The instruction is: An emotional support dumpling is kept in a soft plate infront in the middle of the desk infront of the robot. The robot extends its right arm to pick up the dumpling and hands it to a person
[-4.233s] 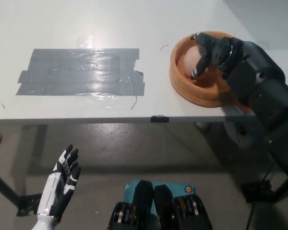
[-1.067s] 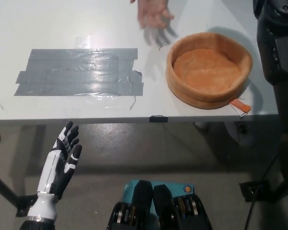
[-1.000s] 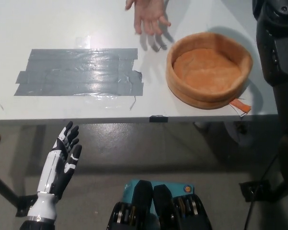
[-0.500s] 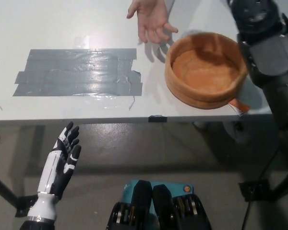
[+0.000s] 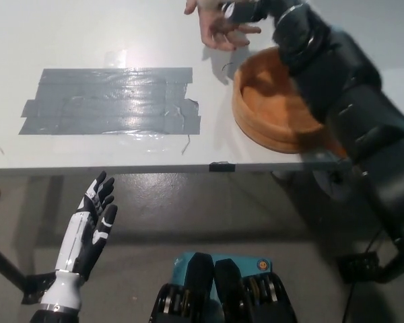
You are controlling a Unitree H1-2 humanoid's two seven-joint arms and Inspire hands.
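You have a white table (image 5: 87, 33) patched with grey tape (image 5: 114, 101), glare on it, grey floor (image 5: 188, 208) beneath.

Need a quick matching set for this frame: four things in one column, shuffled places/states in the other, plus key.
Things
1. soft plate
2. grey tape patch
3. left hand
4. person's hand

Places/states
A. open, below the desk edge at lower left
B. palm up at the top edge, by the right hand
C. orange, on the desk, partly under the black arm
D. flat on the desk's left half

Pairs: 1-C, 2-D, 3-A, 4-B
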